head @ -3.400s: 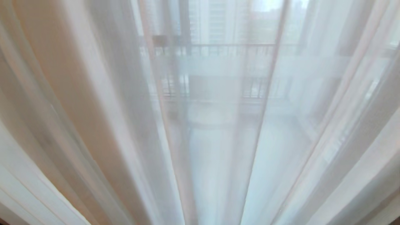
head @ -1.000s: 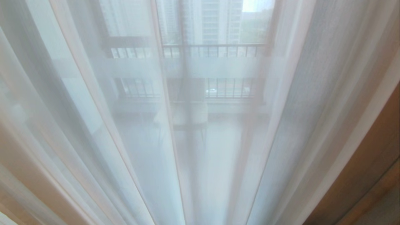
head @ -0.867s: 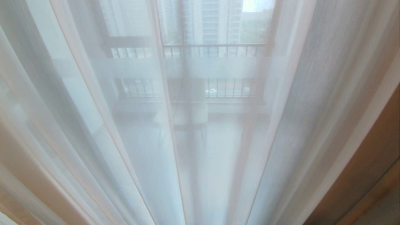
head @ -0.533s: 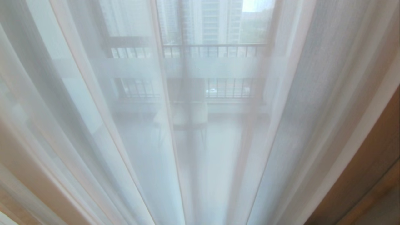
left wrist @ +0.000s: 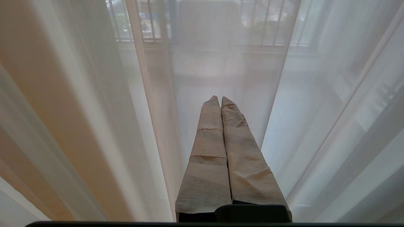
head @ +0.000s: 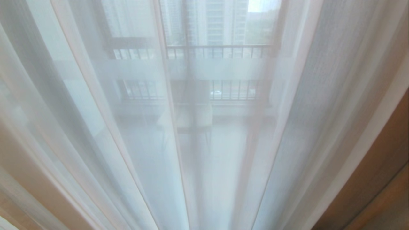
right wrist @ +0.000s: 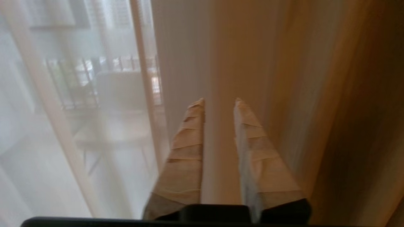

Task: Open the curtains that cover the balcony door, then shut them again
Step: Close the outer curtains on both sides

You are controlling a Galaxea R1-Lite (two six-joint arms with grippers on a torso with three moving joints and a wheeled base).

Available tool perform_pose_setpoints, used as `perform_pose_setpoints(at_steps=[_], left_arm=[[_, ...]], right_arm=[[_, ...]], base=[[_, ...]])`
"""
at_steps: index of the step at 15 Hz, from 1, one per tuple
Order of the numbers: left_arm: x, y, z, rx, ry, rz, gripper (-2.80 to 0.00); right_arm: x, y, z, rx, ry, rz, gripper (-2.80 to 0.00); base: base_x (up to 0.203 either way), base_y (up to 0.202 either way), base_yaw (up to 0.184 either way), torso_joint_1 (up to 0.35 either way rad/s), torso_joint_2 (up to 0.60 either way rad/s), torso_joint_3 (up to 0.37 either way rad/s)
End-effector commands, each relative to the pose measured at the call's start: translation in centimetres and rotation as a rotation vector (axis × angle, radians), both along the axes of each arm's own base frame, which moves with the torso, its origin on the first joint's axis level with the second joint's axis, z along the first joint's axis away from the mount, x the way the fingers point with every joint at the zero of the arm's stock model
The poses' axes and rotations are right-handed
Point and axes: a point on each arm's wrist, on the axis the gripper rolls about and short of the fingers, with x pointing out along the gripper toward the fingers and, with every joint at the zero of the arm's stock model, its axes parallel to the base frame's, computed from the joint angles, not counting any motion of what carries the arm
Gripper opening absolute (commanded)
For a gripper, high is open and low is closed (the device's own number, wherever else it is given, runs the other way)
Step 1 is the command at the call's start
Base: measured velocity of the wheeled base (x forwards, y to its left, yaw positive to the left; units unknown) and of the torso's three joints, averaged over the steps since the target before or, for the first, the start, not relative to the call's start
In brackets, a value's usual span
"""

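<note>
Sheer panels [head: 153, 134]: white, translucent, pale pinkish hems running as thin vertical lines. Heavier curtains [head: 377, 179]: beige-tan, woven, in vertical folds, darker brown in shade. Railing bars [head: 220, 51] behind the sheer: dark. Frosted band [head: 207, 68]: white, horizontal. Left gripper [left wrist: 220, 100] and right gripper [right wrist: 219, 102]: fingers wrapped in tan tape, overlapping creased strips; black bases.

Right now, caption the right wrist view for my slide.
Right gripper, tape-wrapped fingers parted, facing beige-tan woven drape beside thin sheer white panel.
</note>
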Motion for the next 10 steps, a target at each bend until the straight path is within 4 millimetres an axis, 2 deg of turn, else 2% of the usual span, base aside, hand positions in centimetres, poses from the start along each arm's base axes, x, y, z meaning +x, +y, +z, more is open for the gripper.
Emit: perform_pose_setpoints(at_steps=[1,3,5,10], left_arm=[[0.0,0.0,0.0,0.000,-0.001,0.000,-2.80],[0.0,0.0,0.0,0.000,-0.001,0.000,-2.80],[0.0,0.0,0.0,0.000,-0.001,0.000,-2.80],[0.0,0.0,0.0,0.000,-0.001,0.000,-2.80]], right_arm=[[2.6,-0.1,5.3,0.020,0.019,-0.058,0.00],[3.7,-0.3,8.3,0.042,-0.008,-0.122,0.00],[4.5,-0.4,10.5,0.058,-0.031,-0.179,0.00],[6.9,-0.8,15.1,0.078,-0.062,-0.345,0.00]], base=[[0.000,0.000,0.000,0.000,0.00,0.000],[0.000,0.000,0.000,0.000,0.00,0.000],[0.000,0.000,0.000,0.000,0.00,0.000],[0.000,0.000,0.000,0.000,0.00,0.000]])
